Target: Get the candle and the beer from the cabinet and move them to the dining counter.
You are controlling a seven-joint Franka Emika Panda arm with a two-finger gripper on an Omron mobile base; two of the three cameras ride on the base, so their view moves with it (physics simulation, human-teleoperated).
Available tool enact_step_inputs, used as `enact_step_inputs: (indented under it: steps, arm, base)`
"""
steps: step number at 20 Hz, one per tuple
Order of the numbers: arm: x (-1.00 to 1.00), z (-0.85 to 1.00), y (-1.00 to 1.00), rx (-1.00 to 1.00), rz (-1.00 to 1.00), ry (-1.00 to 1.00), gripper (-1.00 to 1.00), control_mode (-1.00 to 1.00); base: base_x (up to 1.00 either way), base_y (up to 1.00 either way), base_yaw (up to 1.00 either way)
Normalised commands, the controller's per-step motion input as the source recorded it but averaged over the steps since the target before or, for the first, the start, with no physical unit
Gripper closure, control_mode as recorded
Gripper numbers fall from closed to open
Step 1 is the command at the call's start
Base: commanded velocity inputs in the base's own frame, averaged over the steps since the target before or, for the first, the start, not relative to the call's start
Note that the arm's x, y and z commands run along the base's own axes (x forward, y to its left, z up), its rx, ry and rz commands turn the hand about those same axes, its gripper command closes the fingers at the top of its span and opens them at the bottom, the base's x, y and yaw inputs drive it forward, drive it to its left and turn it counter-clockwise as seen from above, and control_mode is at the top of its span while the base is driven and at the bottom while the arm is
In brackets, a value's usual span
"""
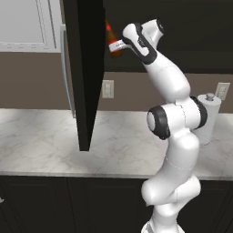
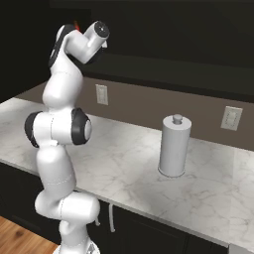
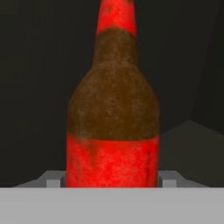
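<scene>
The arm point(image 1: 170, 91) rose from the lower right of the left base view and reached to the upper middle of the frame, into the open cabinet point(image 1: 84, 68), whose black door stood swung out over the worktop point(image 1: 41, 141). At the top of that view the gripper point(image 1: 114, 45) sat right at the beer point(image 1: 111, 38), of which a red neck and a brown shoulder showed just beside the door's edge.

In the hand view the beer point(image 3: 113, 118) stood upright in the centre of the frame, its red label low, brown body above and red neck running to the top edge. The gripper point(image 3: 112, 180) had one grey fingertip point(image 3: 53, 181) at the label's left side and the other at its right, both touching or nearly touching the glass; the jaws were closed onto the bottle. The cabinet's dark inside lay behind it.

In the right base view the arm point(image 2: 59, 129) climbed the left of the frame, a speck of the red neck point(image 2: 76, 23) showing above the wrist. A paper towel roll point(image 2: 173, 146) stood upright on the worktop point(image 2: 129, 168) at centre right, well apart from the arm. Two wall sockets point(image 2: 101, 94) sat on the brown wall.
</scene>
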Motion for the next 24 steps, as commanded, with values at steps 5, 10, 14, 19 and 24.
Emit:
enact_step_inputs:
  steps: [5,10,14,19,24]
  arm:
    - [-0.55,-0.03,-0.16,0.00,0.00,-0.03,1.00,-1.00]
    - [-0.58,0.00,-0.32,0.00,0.00,-0.02,1.00,-1.00]
    - [-0.69,0.00,-0.40,0.01,0.00,-0.09,1.00,-1.00]
    - [-0.79,0.00,-0.24,0.00,0.00,-0.08,1.00,-1.00]
    - [-0.80,0.01,-0.18,0.00,0.00,-0.05,1.00,-1.00]
  base:
    - [0.00,0.00,0.00]
    - [0.00,0.00,0.00]
    - [0.00,0.00,0.00]
    - [0.00,0.00,0.00]
    - [0.00,0.00,0.00]
